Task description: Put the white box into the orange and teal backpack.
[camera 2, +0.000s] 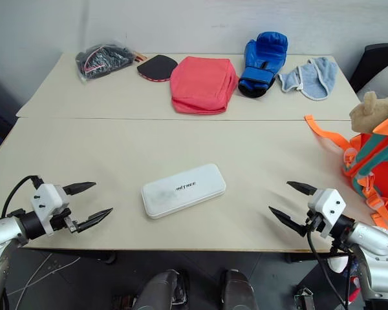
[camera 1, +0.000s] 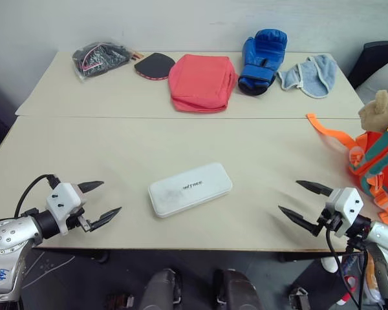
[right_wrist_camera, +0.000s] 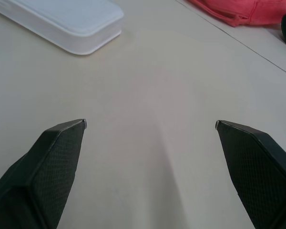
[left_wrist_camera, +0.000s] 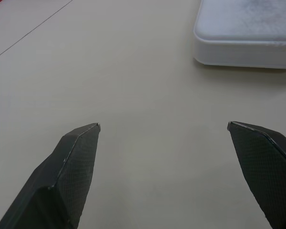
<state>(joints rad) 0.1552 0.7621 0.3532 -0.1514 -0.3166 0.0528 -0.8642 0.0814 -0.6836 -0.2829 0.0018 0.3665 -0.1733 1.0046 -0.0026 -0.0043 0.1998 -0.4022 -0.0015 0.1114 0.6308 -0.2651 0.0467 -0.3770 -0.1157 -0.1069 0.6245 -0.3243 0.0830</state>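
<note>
White box (camera 1: 190, 188) lies on table (camera 1: 116, 148) between two open hands

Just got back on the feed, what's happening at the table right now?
Nothing is being handled at this moment. The white box lies flat on the near table, between the two arms. The left gripper and right gripper both hover open on either side of it, pointing inward, neither touching it. The orange and teal backpack sits at the table's right edge, with a tan plush bear on top. The box is not in it.
</note>
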